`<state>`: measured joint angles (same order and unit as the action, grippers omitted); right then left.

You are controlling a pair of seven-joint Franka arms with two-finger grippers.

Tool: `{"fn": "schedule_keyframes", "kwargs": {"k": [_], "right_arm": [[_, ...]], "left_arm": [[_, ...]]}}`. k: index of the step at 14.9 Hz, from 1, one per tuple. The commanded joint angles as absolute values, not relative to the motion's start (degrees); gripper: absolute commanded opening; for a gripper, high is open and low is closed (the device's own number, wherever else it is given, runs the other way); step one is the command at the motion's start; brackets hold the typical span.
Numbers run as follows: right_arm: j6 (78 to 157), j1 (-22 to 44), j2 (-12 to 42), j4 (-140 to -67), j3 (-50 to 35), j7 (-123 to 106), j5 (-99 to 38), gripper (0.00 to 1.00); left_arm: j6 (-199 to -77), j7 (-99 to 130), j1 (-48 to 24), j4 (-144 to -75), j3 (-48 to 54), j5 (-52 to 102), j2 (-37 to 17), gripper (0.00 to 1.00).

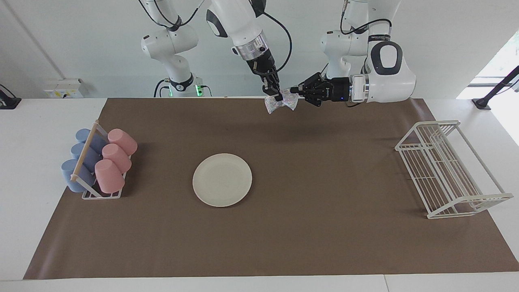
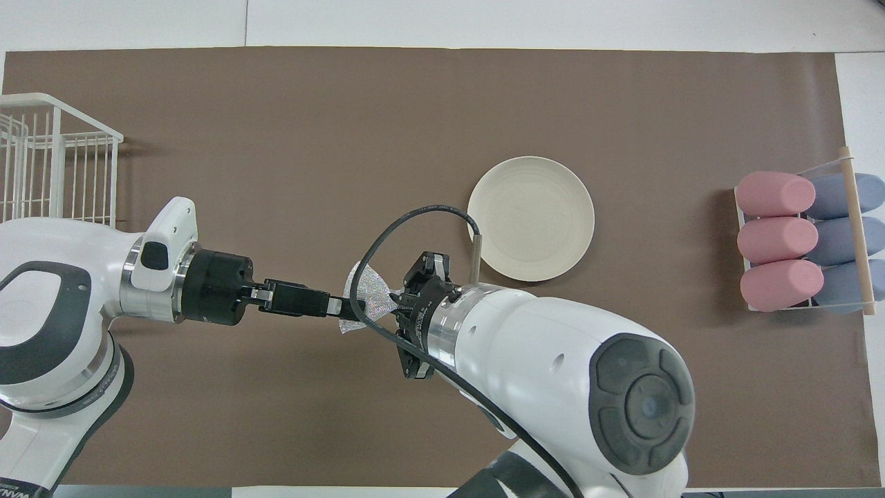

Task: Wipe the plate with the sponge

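The sponge, a silvery glittering mesh scrubber pinched at its middle like a bow, is hanging in the air over the brown mat, above the strip of it nearer to the robots than the plate. Both grippers are pinching it: the left gripper is reaching in level from the left arm's end, and the right gripper is pointing steeply down onto it. The plate, round, cream-white and bare, is lying flat on the mat. From the plate toward the right arm's end, a small rack is holding three pink cups and three blue cups; toward the left arm's end a white wire rack is standing.
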<state>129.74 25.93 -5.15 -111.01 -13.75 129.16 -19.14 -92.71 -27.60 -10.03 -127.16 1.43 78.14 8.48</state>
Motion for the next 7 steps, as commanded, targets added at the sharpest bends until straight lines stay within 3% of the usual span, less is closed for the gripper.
{"fn": "schedule_keyframes", "kwargs": {"k": [1,2,3,7], "right_arm": [[130.26,25.14,-5.19,-111.36,-13.62,126.48,-20.21,0.00],[130.25,25.14,-5.19,-111.36,-13.62,126.21,-20.13,0.00],[130.17,25.05,-5.19,-111.36,-13.62,125.95,-20.13,0.00],[128.25,24.17,-5.54,-111.97,-13.36,118.08,-19.34,0.00]], "left_arm": [[-90.44,-28.22,-9.58,-128.23,1.14,74.54,9.67,0.02],[-90.35,-27.69,-9.49,-128.23,1.14,73.84,9.93,0.47],[-90.35,-26.03,-9.41,-128.15,1.06,73.48,10.11,0.98],[-90.35,-21.37,-6.60,-126.39,1.06,67.33,10.11,1.00]]}}
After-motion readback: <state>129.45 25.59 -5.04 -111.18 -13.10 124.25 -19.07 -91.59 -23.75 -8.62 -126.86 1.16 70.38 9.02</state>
